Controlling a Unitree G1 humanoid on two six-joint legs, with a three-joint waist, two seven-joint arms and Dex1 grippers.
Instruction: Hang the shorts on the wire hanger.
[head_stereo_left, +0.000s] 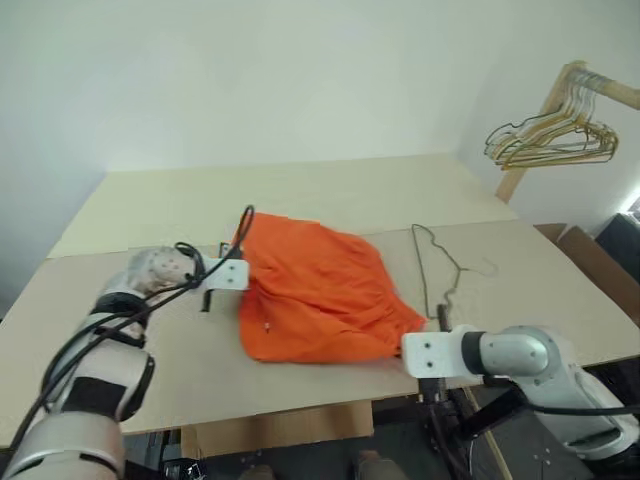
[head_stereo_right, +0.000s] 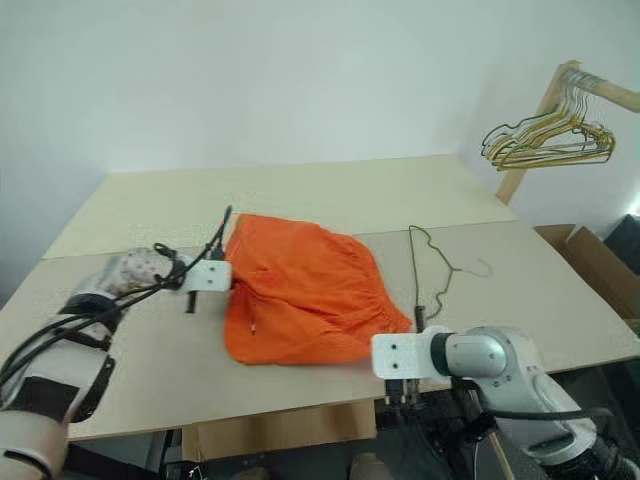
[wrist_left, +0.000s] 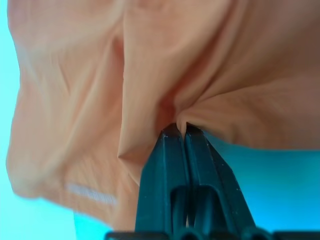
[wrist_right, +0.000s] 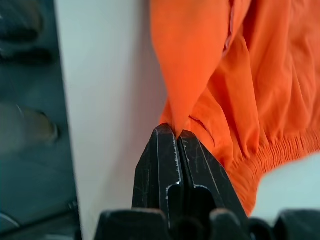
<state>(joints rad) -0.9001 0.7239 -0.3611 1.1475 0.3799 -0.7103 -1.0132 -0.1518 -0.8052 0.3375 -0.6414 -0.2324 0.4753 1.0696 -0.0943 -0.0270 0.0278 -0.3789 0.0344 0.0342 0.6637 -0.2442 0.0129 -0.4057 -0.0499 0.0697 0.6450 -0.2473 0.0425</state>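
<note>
The bright orange shorts (head_stereo_left: 315, 290) lie bunched in the middle of the pale table (head_stereo_left: 150, 370). My left gripper (wrist_left: 181, 129) is at their left edge, shut on a pinched fold of the orange fabric. At the shorts' near right corner, by the gathered waistband (wrist_right: 272, 155), my right gripper (wrist_right: 177, 134) is shut on a point of fabric close to the table's front edge. The thin grey wire hanger (head_stereo_left: 441, 272) lies flat on the table just right of the shorts, its hook pointing right, with neither gripper on it.
A bunch of gold and dark wire hangers (head_stereo_left: 552, 137) hangs from a wooden rack at the back right. A cardboard box (head_stereo_left: 600, 262) stands beyond the table's right edge. The table's front edge (head_stereo_left: 300, 408) runs just below the shorts.
</note>
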